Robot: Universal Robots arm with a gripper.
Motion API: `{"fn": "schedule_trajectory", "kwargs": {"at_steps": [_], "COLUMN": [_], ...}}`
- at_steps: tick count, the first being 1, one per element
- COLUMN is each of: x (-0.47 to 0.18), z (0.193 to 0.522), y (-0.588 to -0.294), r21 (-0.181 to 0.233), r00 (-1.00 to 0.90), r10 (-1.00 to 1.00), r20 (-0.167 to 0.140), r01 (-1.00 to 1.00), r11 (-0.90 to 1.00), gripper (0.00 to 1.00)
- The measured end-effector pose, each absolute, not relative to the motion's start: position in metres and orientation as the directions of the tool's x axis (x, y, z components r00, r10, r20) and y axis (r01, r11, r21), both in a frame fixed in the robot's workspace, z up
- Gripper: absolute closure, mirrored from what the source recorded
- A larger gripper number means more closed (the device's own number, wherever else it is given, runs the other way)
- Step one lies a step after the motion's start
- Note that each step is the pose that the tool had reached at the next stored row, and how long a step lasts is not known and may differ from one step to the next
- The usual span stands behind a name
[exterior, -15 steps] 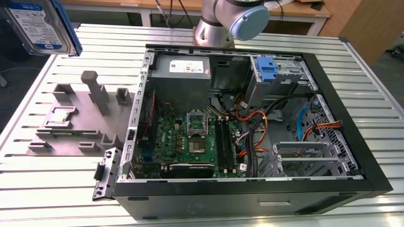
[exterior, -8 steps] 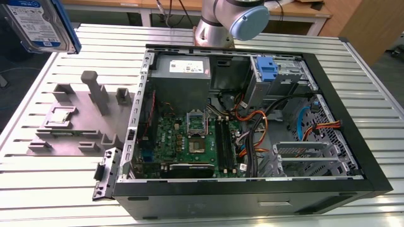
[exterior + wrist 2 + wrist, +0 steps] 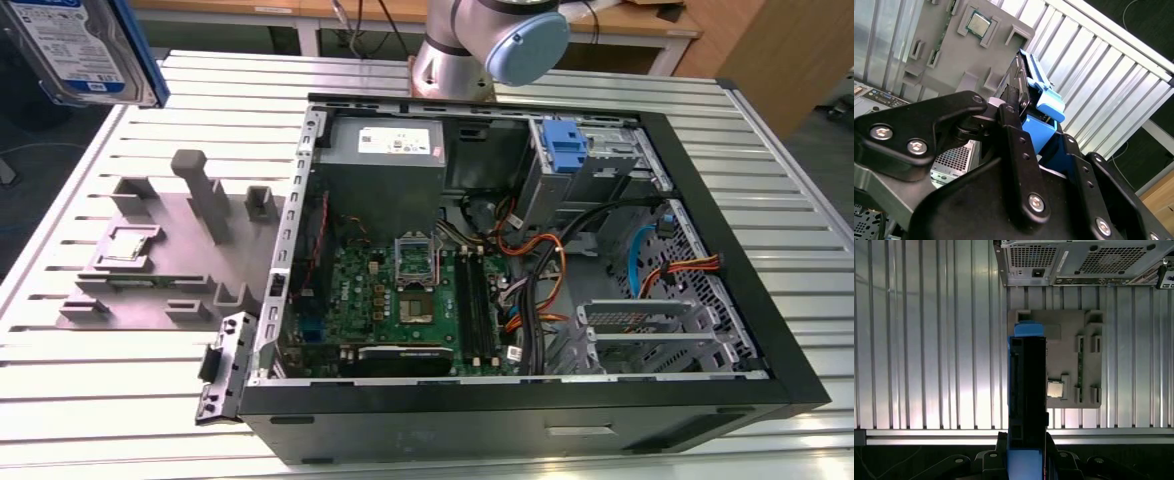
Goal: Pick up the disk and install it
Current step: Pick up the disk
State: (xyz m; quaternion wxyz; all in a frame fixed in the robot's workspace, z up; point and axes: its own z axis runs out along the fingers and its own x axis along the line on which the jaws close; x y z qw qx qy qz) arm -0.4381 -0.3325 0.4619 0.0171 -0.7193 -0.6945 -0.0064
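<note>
Disk (image 3: pixel 80 48) aloft at the exterior view's far left, clamped in the jaws.

It hung high over the slatted table (image 3: pixel 107 400), label towards the camera. In the second wrist view I saw the gripper (image 3: pixel 1026 112) closed tight on its blue-edged sides, above the grey parts holder (image 3: pixel 160 265). Further right lay the open computer case (image 3: pixel 534 400), with orange cables (image 3: pixel 554 262) crossing inside and the drive cage (image 3: pixel 607 150) at its near right corner. I judged the carry wanted a firm, square hold and height enough to clear the case wall and those cables.
</note>
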Motion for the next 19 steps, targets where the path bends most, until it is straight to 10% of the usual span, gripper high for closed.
{"fn": "schedule_trajectory", "kwargs": {"at_steps": [19], "x": [-0.438], "z": [0.48], "y": [-0.332], "r21": [-0.016], "r00": [0.035], "r10": [0.999], "r20": [0.033], "r01": [0.999], "r11": [-0.035], "gripper": [0.63]}}
